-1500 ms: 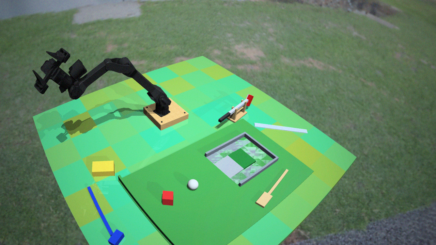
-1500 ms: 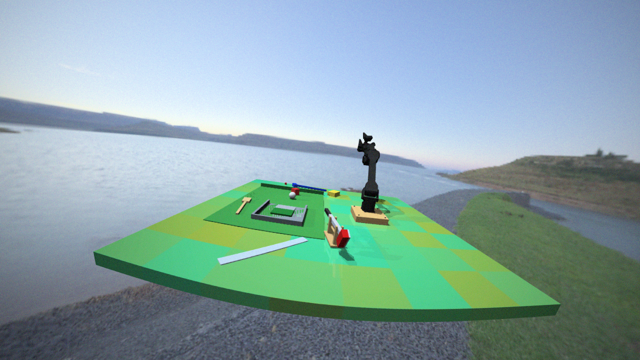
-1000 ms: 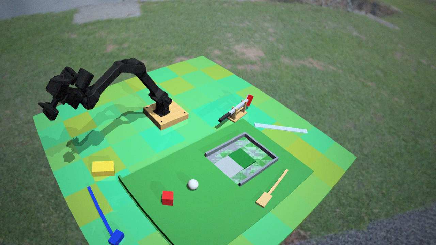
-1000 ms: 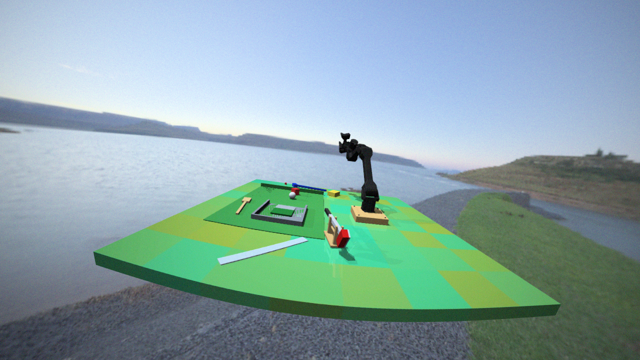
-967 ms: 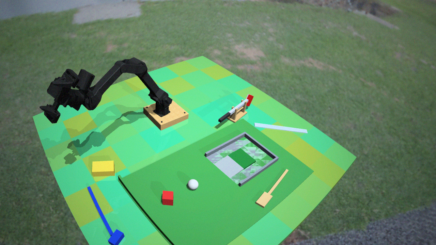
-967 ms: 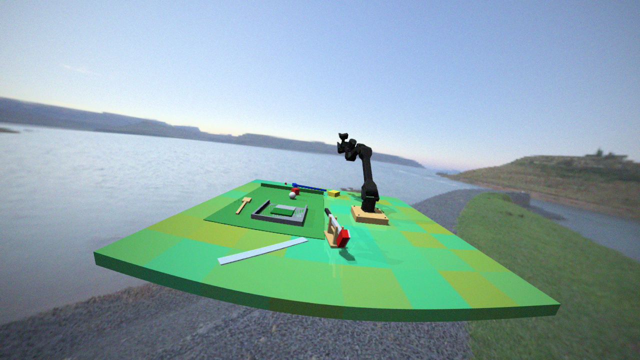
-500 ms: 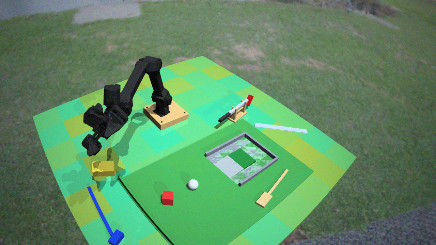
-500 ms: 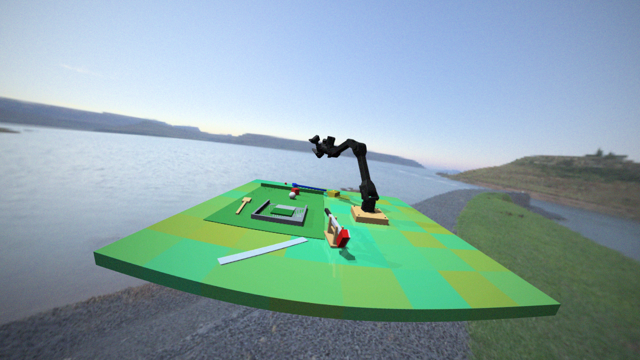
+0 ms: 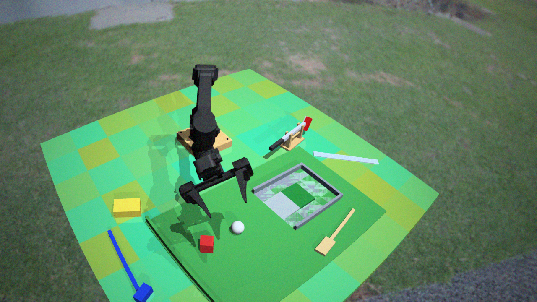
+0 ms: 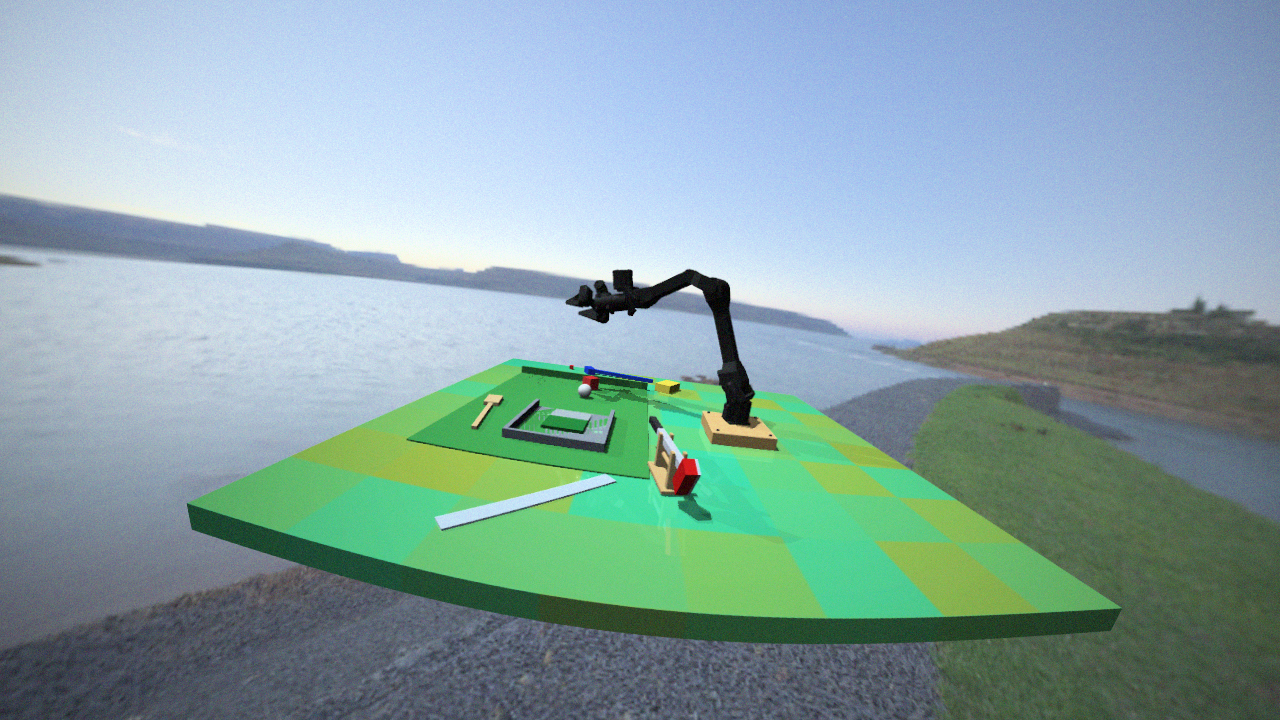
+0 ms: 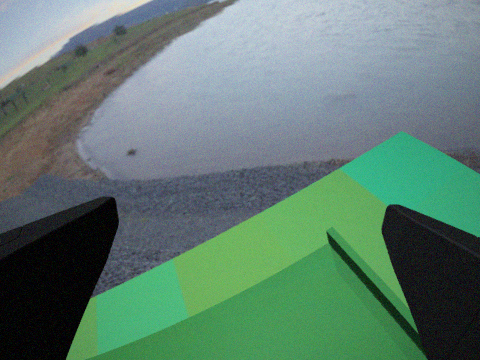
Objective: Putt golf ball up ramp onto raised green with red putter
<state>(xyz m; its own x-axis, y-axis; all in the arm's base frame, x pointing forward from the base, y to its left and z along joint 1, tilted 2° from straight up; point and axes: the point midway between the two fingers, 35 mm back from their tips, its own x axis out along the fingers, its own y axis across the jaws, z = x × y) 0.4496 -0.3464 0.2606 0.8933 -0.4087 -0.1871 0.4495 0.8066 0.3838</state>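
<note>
The top view looks steeply down from above the bench (image 9: 93,146) (image 10: 760,573) (image 11: 380,165), slanted, with the robot arm (image 9: 204,97) (image 10: 726,344) in the upper middle and the near corner cropped. The exterior view stands farther back, just above bench level, looking across it toward the lake (image 10: 223,358) (image 11: 275,100). Both share the arm, the walled enclosure (image 9: 322,211) (image 10: 554,439) and the putter rack (image 9: 290,140) (image 10: 664,461). The wrist view, closest to the jaws (image 9: 228,210) (image 10: 575,308), faces outward and down over a bench corner, sharing the dark-edged strip (image 9: 176,259) (image 10: 581,376) (image 11: 372,285) with the other two.
</note>
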